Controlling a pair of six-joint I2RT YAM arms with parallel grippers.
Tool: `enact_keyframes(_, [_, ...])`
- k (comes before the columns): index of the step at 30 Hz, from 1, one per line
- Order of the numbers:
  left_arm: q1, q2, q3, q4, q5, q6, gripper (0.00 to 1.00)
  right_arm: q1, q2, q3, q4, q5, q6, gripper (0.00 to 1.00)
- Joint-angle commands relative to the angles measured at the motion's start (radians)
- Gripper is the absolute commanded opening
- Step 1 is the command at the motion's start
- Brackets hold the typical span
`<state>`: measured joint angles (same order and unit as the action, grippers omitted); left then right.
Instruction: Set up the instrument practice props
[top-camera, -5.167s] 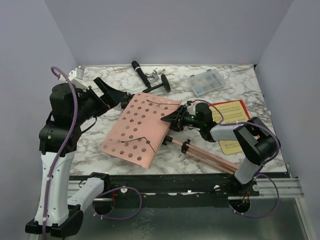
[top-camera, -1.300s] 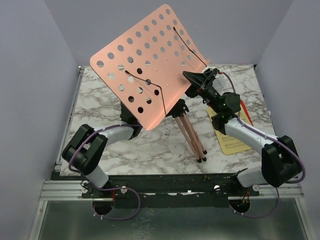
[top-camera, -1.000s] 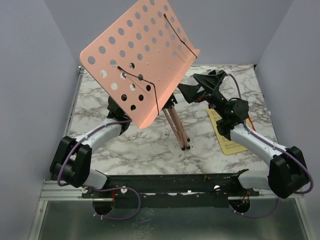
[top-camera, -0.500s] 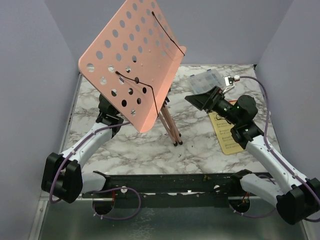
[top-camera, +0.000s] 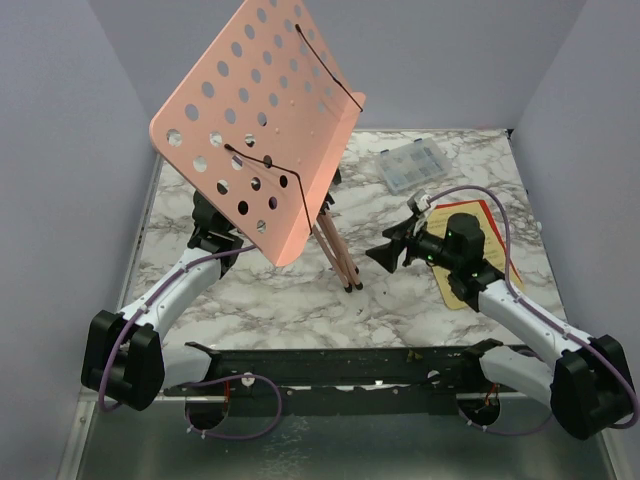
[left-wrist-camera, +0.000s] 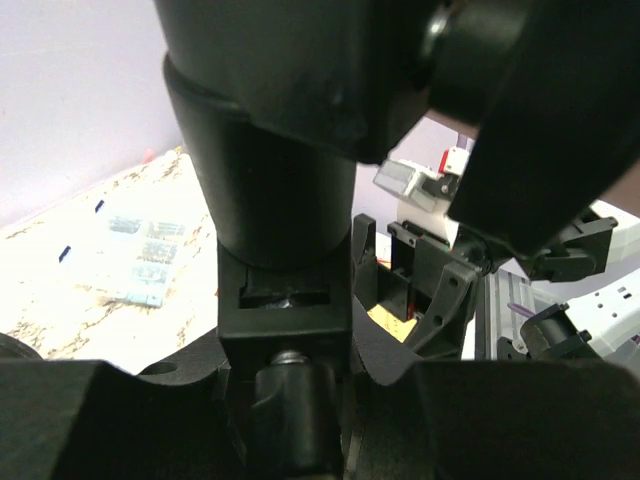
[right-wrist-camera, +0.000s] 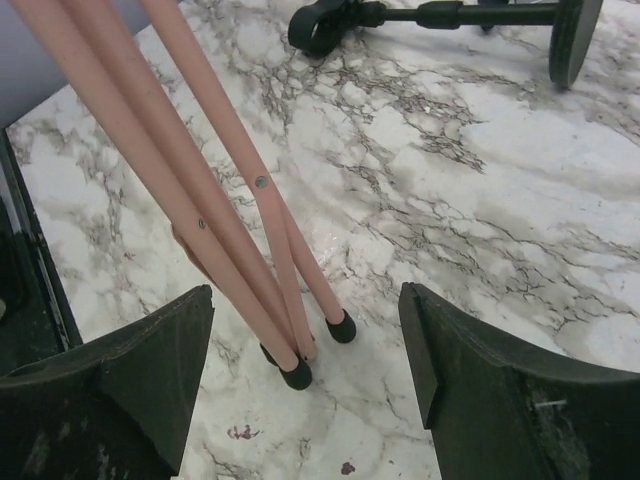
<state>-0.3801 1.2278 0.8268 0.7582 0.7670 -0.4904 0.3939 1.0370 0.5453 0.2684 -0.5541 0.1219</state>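
The pink perforated music stand (top-camera: 255, 120) is upright, its desk tilted and its three thin legs (top-camera: 338, 250) still bunched together, feet on the marble. My left gripper (left-wrist-camera: 290, 400) is shut on the stand's black post fitting behind the desk; from above only its wrist (top-camera: 212, 225) shows. My right gripper (top-camera: 385, 255) hangs open low beside the feet, with the legs (right-wrist-camera: 250, 200) between and beyond its fingers, untouched. The microphone stand (right-wrist-camera: 440, 15) lies flat with its round base (right-wrist-camera: 575, 35). The yellow and red pages (top-camera: 455, 288) lie under my right arm.
A clear compartment box (top-camera: 412, 165) sits at the back right and also shows as the box (left-wrist-camera: 140, 260) in the left wrist view. The black front rail (top-camera: 330, 365) runs along the near table edge. Walls close in on three sides.
The stand has swung more upright and shifted left with my left gripper. My right gripper has left the desk's edge, dropped to the feet and opened wider.
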Motion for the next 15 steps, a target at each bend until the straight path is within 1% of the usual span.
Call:
enact_keyframes(1, [-0.005,-0.058,0.033,0.098,0.024,-0.006,0.00,0.006,0.067,-0.014,0.221,-0.115,-0.113,0.81])
enact_keyframes(5, [-0.008,-0.051,0.043,0.098,0.031,-0.033,0.00,0.012,0.182,0.094,0.134,-0.138,-0.146,0.77])
enact_keyframes(10, [-0.012,-0.065,0.025,0.099,0.009,-0.014,0.00,0.069,0.241,0.122,0.176,-0.074,-0.174,0.76])
enact_keyframes(15, [-0.024,-0.053,0.038,0.098,0.030,-0.030,0.00,0.163,0.331,0.168,0.163,-0.083,-0.204,0.75])
